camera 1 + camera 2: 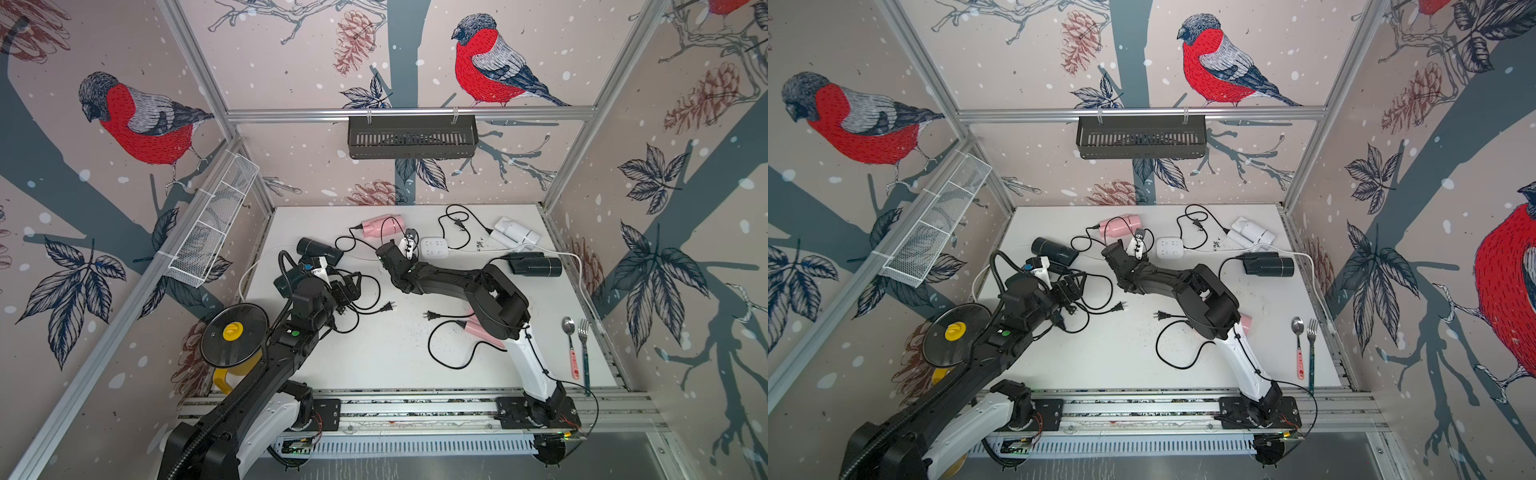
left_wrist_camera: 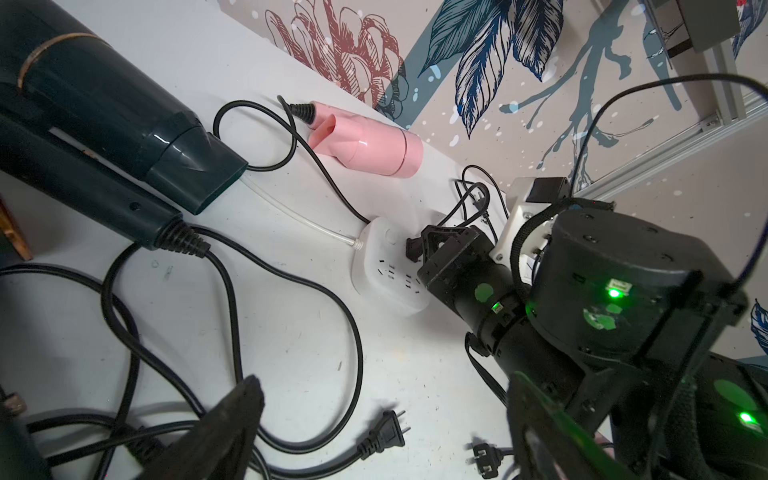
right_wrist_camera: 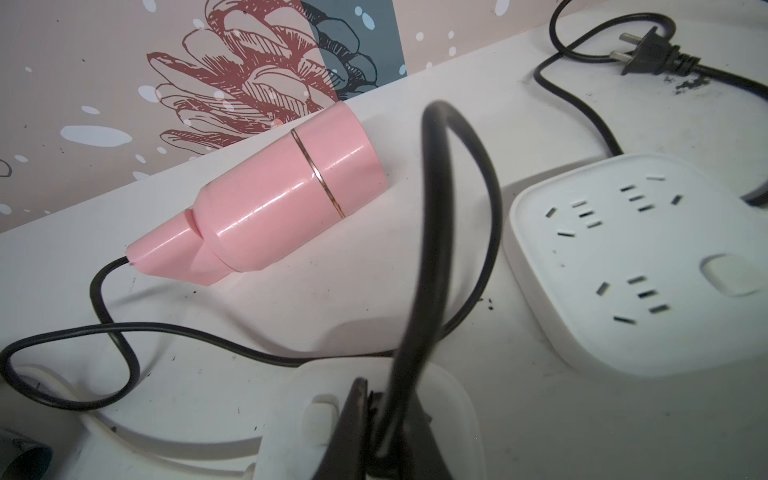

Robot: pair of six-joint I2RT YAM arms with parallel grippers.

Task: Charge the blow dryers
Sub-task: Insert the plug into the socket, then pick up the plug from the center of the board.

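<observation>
My right end effector point(image 3: 365, 411) is pinched nearly closed on a plug point(image 2: 411, 249), parked right on the power strip point(image 2: 382, 270). I'm guessing that's to push it in straight, but I can't tell if it's seated. The cord loops slack to the pink blow dryer point(image 1: 382, 225) at about 10 o'clock, which lies on its side near the back wall. My left end effector point(image 1: 351, 286) hangs wide open and empty over loose cords. The tabletop point(image 1: 395, 353) is white, scuffed and black-speckled, with bird wallpaper all round.
</observation>
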